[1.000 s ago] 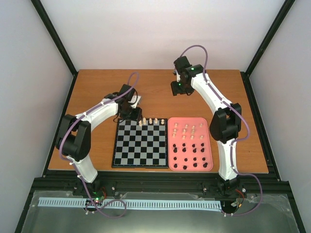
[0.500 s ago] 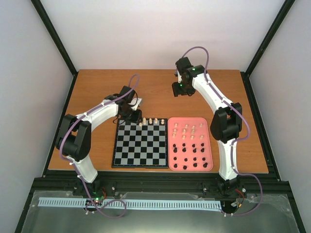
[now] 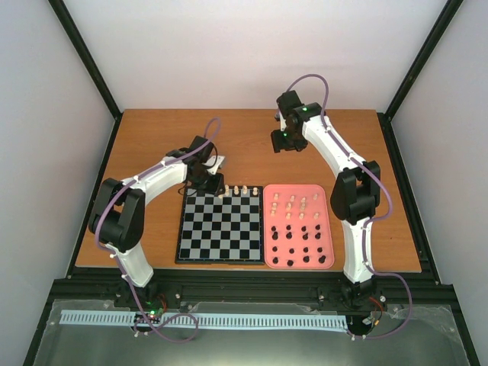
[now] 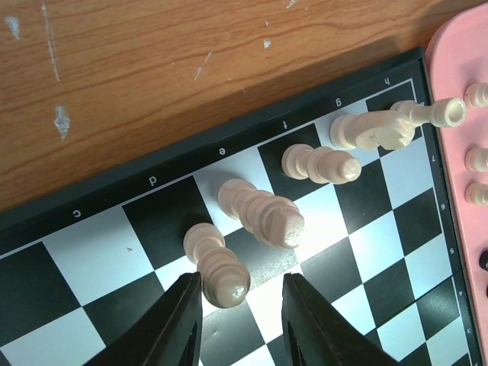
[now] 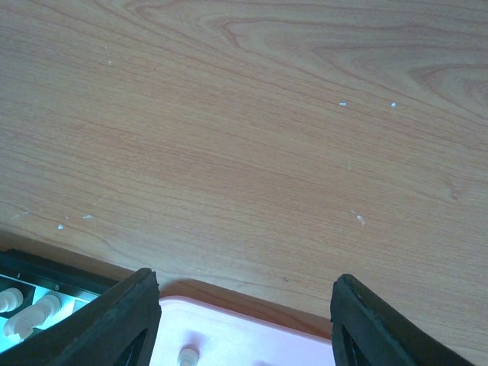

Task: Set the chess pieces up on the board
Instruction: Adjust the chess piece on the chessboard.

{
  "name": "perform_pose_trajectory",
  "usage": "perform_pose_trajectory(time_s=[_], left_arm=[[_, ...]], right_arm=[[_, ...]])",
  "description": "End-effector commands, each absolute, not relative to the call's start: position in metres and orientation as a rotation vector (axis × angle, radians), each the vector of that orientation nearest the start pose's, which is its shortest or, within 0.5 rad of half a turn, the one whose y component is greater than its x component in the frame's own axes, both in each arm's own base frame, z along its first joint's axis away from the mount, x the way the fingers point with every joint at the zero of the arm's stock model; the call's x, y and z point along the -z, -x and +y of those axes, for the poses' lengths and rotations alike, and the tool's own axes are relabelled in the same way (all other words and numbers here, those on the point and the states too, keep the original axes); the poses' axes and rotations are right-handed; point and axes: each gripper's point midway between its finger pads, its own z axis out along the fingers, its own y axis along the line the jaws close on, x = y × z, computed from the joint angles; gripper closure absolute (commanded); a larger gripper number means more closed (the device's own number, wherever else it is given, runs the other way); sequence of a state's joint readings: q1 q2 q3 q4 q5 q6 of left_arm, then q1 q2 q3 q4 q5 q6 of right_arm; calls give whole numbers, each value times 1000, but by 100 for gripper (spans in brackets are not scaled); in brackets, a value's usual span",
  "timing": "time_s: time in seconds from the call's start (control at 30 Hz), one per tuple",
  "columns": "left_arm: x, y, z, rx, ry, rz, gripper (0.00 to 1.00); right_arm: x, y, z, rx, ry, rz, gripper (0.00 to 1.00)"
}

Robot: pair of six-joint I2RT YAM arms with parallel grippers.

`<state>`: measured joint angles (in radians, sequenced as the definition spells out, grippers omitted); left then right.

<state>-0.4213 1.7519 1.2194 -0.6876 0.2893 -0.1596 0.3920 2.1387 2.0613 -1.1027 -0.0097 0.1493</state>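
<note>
The board (image 3: 221, 229) lies flat at the table's middle, and several cream chess pieces (image 3: 236, 190) stand along its far row. My left gripper (image 3: 216, 185) hangs over the left end of that row. In the left wrist view its jaws (image 4: 242, 284) straddle the leftmost cream piece (image 4: 217, 267); the piece sits close to the left finger (image 4: 183, 320), with a gap to the right one. Four more cream pieces (image 4: 263, 213) stand beside it. My right gripper (image 3: 280, 145) hovers open over bare wood behind the pink tray (image 3: 297, 187), holding nothing (image 5: 244, 282).
The pink tray (image 5: 252, 335) to the right of the board holds cream pieces (image 3: 293, 204) in its far half and black pieces (image 3: 301, 248) in its near half. Black frame posts and white walls enclose the wooden table (image 3: 152, 137).
My left gripper's jaws have narrowed around the leftmost cream piece and the arm has shifted slightly toward the near edge. The right arm has hardly moved.
</note>
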Motion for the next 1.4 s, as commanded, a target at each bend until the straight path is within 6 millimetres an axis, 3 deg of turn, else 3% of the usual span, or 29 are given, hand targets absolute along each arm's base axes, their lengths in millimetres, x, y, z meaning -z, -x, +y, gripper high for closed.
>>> perform_pose_trajectory(time_s=[0.0, 0.47, 0.97, 1.37], left_arm=[[-78, -339, -217, 576, -491, 2789, 68], [-70, -340, -213, 524, -477, 2815, 81], [-77, -351, -187, 287, -440, 2806, 87], [-78, -362, -199, 349, -433, 2790, 86]], right_arm=[[-165, -466, 189, -168, 332, 2707, 39], [-163, -466, 188, -170, 328, 2712, 39], [-162, -467, 188, -186, 324, 2714, 39], [-161, -467, 187, -186, 322, 2717, 39]])
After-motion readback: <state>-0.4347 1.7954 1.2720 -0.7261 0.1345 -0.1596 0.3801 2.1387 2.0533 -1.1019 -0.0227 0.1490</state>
